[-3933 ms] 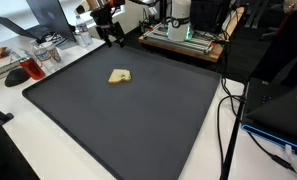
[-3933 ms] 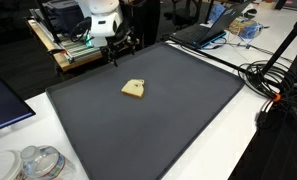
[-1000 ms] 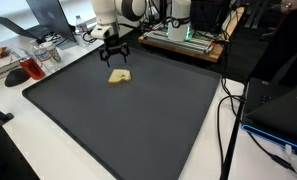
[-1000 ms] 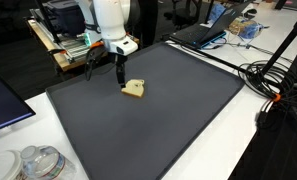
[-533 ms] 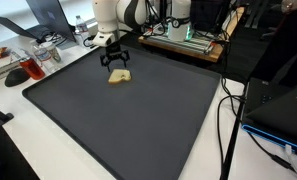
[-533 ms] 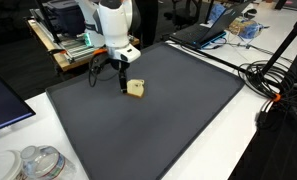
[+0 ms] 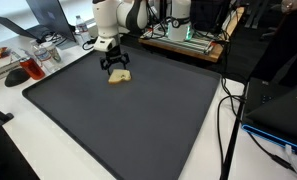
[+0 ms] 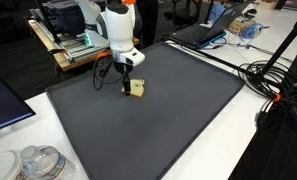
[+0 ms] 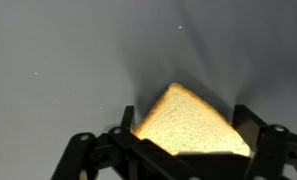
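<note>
Standing far left on white table (image 7: 28, 140): containers (image 7: 33, 65). Next, black mat (image 7: 138, 125). My gripper (image 7: 116, 68) low over mat's far part, fingers (image 9: 127, 120) spread wide, pinching nothing. Yellow bread wedge (image 7: 119, 77) lies on mat right beneath me, framed between both fingers in wrist view; cannot tell whether touching. Right of mat: black cables (image 7: 226, 110).

I see a pale golden-yellow piece of bread (image 9: 188, 125), a plain dark grey mat (image 7: 138, 120) with faint light specks, my black gripper (image 7: 116, 67), its white arm (image 8: 116, 25) and a white table (image 7: 28, 140).
</note>
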`<state>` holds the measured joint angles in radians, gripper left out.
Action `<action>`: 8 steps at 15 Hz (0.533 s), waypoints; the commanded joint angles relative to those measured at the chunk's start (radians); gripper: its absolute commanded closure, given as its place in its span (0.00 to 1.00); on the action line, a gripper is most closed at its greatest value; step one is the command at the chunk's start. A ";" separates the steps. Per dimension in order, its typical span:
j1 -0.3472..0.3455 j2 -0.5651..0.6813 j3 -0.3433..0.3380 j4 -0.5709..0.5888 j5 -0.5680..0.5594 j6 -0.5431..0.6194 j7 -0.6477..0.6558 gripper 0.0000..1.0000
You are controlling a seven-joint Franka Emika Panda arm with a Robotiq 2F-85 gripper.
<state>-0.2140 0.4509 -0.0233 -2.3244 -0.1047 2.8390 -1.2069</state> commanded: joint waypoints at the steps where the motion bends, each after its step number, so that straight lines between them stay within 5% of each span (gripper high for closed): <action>1: 0.021 0.029 -0.018 0.028 -0.063 -0.001 0.050 0.07; 2: 0.026 0.031 -0.023 0.029 -0.075 0.000 0.061 0.26; 8: 0.037 0.019 -0.027 0.025 -0.114 0.001 0.096 0.67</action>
<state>-0.2007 0.4633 -0.0288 -2.3069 -0.1736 2.8366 -1.1571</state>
